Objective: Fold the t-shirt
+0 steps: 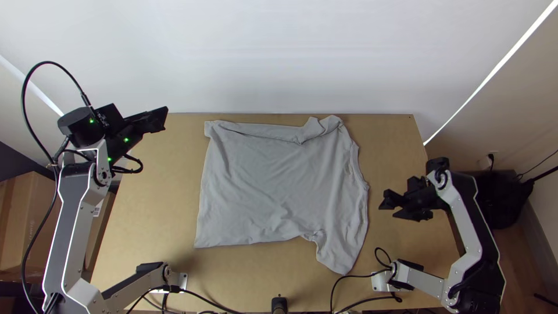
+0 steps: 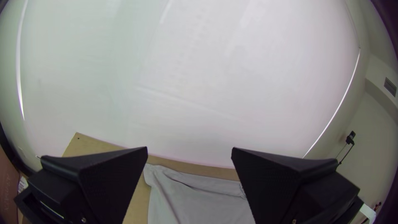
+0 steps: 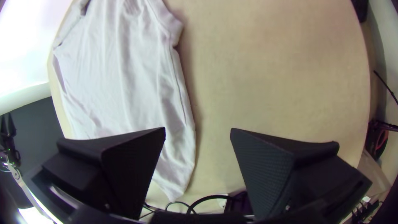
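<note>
Left end effector (image 1: 164, 118): wide, its flat black fingers parted; over the far left corner of the bench (image 1: 154, 203), left of the cloth
Right end effector (image 1: 388, 210): wide as well, fingers spread; over the right part of the bench, apart from the shirt's right edge
T-shirt (image 1: 273, 180): grey, laid broadly spread across the middle of the bench, a few shallow wrinkles running through it
Far edge of shirt: a narrow strip of fabric lying along it, ruffled toward the far right corner
Left edge of shirt: fairly straight, running far to near
Right edge of shirt: slightly curved, with a seam along it
Near right corner: a tapering flap that sticks out toward the near side
Near side of bench: black cables (image 1: 212, 299)
Left of bench: cardboard box (image 1: 20, 221)
Beyond far edge: pale wall (image 1: 290, 58)
</note>
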### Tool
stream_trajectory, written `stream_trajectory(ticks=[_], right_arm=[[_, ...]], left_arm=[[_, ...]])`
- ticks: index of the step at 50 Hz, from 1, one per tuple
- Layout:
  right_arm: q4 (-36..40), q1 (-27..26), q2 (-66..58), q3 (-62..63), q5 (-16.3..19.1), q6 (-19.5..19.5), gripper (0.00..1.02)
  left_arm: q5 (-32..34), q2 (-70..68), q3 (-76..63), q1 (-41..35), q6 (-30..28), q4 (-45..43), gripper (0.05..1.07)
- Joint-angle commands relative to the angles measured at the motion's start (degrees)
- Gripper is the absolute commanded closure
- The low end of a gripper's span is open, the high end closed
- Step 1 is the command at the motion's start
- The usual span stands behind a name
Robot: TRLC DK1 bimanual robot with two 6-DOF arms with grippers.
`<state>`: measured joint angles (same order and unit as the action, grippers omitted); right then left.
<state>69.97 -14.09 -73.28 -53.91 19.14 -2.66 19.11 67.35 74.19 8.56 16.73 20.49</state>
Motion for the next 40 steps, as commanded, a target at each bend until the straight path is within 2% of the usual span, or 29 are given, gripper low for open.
stream_trajectory(ticks=[1,12,40], right_arm=[[0.43,2.75,-0.29,4.16,0.9,1.78,0.34],[-2.21,7.32,-3.45,7.15,1.96,1.25,0.34],[-9.77,11.27,-12.51,9.88,2.05,0.02,0.34]], left_arm=[[0.84,-1.52,-1.24,-0.38,0.41,0.69,0.1],[0.75,-2.49,-2.65,0.14,0.06,0.78,0.1],[0.75,-1.96,-2.65,1.55,-0.03,0.78,0.1]])
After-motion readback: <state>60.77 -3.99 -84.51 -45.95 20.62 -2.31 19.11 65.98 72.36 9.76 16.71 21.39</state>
